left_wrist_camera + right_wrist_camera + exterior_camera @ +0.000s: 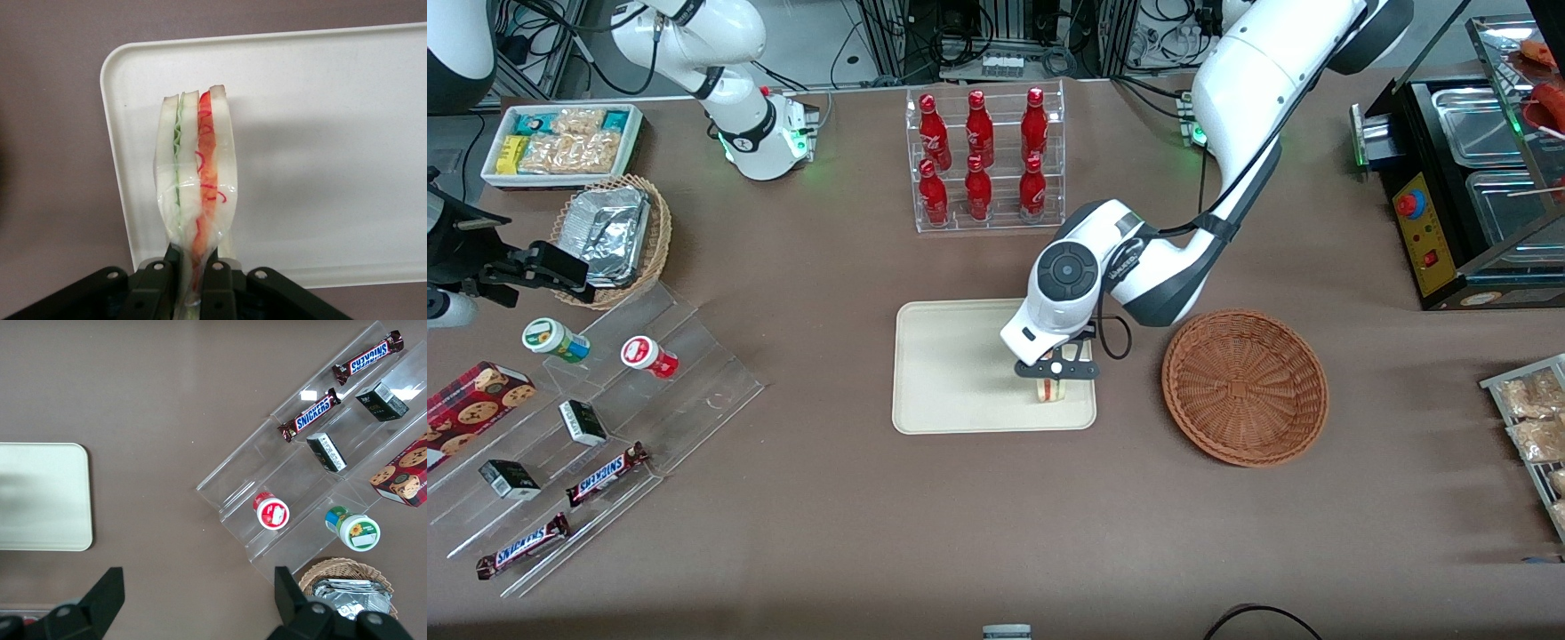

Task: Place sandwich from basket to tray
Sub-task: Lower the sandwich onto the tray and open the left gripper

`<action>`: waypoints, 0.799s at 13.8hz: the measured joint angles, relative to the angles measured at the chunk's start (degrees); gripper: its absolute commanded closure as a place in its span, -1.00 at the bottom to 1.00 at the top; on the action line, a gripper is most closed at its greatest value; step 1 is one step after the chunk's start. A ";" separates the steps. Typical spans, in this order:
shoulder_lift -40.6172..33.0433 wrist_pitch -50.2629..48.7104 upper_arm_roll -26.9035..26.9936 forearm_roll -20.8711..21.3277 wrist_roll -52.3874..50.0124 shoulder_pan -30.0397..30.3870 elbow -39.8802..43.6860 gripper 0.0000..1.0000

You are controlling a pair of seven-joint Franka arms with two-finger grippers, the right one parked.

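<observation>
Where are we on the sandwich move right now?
Done: the basket is empty, so the sandwich is out of it. In hand: the gripper is shut on the sandwich's wrapped end and holds it over the tray, at the corner nearest the basket. I cannot tell whether it touches the tray yet. Left: open the fingers and lift the arm away.

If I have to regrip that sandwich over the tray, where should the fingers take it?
Across the flat bread faces, from above, as the gripper holds it now over the tray. The sandwich is a thin wrapped wedge standing on edge; pinching its layers together likely keeps the filling from sliding.
</observation>
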 measured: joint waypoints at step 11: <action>3.15 0.66 0.02 1.34 -0.63 -2.04 1.18 1.00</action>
